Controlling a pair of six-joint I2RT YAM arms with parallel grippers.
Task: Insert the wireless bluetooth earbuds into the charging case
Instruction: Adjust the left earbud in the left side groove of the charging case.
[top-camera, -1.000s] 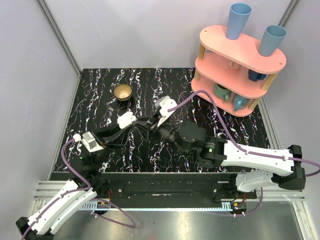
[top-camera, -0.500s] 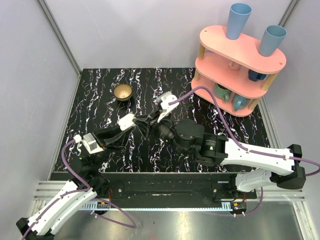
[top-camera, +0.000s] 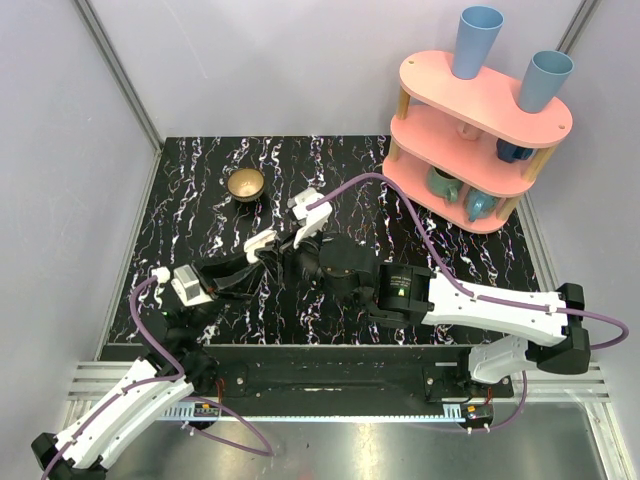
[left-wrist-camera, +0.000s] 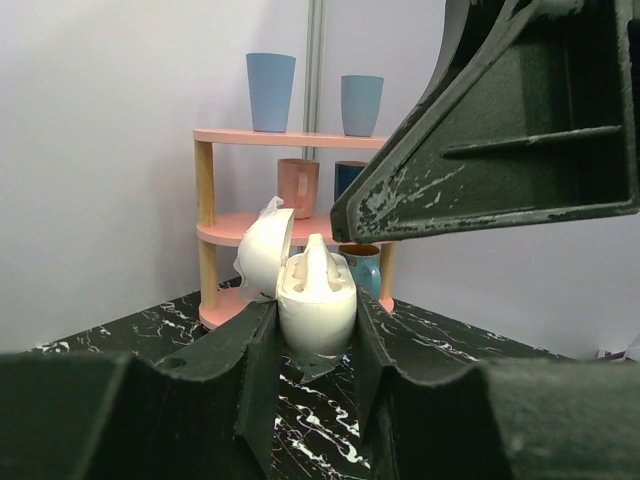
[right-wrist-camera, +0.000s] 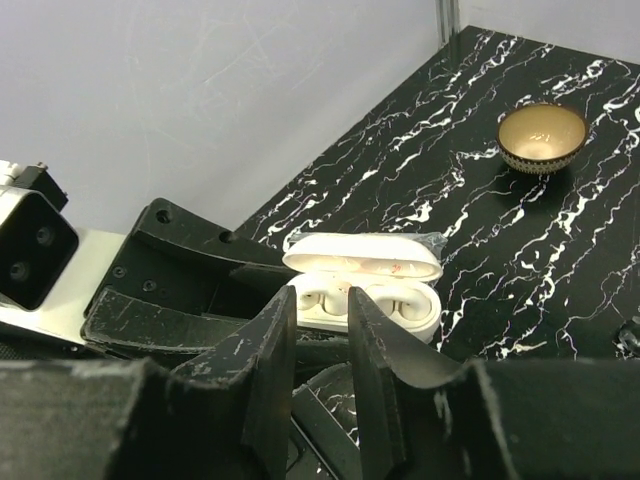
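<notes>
Over marbled tabletop (top-camera: 200, 190): left hand (left-wrist-camera: 312, 345) pinches glossy rounded charging case (left-wrist-camera: 316, 300); right hand (right-wrist-camera: 318, 335) parted.

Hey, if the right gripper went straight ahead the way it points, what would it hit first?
Most likely the open charging case, held by the left gripper, directly ahead of the right gripper; the gap between them is unclear.

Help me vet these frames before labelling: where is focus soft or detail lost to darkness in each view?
Top external view: evenly lit and sharp, only soft shadows on the marble table. Left wrist view: the charging case is crisp, the left fingers flanking it nearly black. Right wrist view: the right fingers are blurred and dark; the brass bowl is sharp.
</notes>
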